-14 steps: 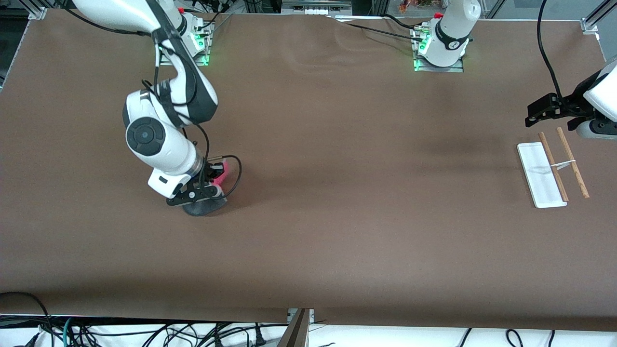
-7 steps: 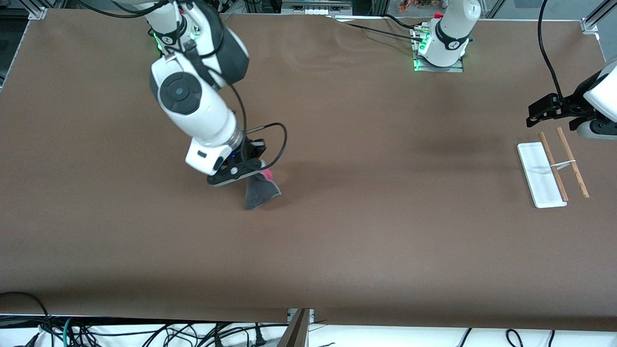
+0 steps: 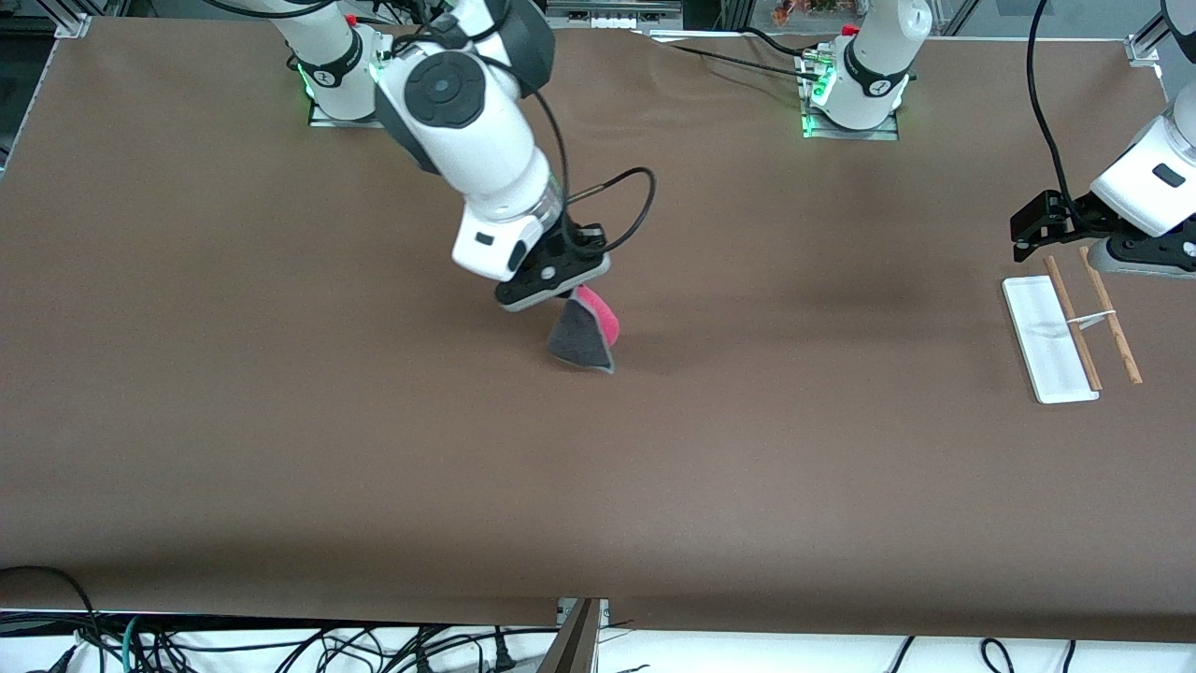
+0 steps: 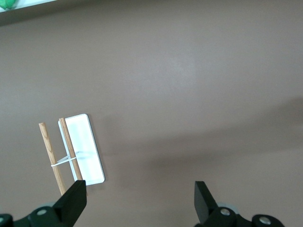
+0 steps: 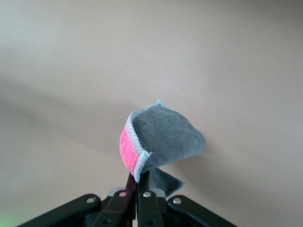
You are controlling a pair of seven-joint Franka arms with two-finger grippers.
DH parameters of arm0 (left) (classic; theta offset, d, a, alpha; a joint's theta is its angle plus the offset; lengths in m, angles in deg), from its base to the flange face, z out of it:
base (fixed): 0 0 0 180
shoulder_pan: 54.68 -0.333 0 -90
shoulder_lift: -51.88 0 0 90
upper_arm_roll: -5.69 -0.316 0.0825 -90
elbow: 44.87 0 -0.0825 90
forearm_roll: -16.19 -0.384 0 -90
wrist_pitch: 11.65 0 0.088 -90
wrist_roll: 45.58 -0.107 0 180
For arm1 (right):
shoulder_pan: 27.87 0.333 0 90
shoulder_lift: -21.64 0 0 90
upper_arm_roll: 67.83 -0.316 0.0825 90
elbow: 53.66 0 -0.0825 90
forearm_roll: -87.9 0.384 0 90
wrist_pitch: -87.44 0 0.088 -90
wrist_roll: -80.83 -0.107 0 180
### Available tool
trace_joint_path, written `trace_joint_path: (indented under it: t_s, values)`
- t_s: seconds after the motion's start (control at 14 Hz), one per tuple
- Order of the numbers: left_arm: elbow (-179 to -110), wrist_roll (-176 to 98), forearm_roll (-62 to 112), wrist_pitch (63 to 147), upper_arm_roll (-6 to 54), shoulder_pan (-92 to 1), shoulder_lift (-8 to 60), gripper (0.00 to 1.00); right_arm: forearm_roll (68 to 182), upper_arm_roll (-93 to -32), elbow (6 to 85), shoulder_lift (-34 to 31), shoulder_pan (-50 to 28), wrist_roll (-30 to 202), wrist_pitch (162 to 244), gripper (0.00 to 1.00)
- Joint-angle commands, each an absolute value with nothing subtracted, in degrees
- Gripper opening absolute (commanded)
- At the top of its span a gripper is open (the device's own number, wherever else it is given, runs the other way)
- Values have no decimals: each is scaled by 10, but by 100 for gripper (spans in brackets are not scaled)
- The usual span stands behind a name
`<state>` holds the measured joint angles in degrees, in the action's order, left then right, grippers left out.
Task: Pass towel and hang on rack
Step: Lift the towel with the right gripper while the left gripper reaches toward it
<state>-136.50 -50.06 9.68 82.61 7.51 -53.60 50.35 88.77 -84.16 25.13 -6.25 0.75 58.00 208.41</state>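
- The brown cloth-covered table [image 3: 598, 467] bears the rack.
- The right gripper [image 3: 561, 288] hangs in the air over the table's middle, its fingers pinched closed on the small dark grey soft towel with a pink patch [image 3: 581, 336], which dangles clear of the table.
- The left gripper [image 3: 1028, 229], fingers spread wide with nothing between them, waits above the table just beside the rack.
- The small rack with a flat white base and two thin brown wooden rods [image 3: 1074, 322] stands toward the left arm's end of the table.
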Motion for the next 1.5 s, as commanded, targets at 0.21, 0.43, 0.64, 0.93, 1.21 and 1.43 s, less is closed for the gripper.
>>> trace_joint_path:
  t_s: [0.21,0.43,0.64,0.93,1.21,1.43]
  values:
    - [-1317,-510,98,820,110,-533,490,100,888,-840,192,-104,68,541,2118,0]
    - [-1314,-509,101,799,118,-535,485,100,885,-840,191,-108,90,542,2157,0]
    - [-1321,-511,113,799,118,-512,490,100,886,-840,191,-109,97,543,2173,0]
    - [-1394,-509,94,853,115,-491,456,100,885,-841,191,-103,104,544,2172,0]
    - [-1408,-602,102,906,107,-501,414,100,883,-841,191,-103,109,548,2173,0]
    - [-1411,-766,184,945,105,-518,392,100,878,-841,185,-103,114,551,2173,0]
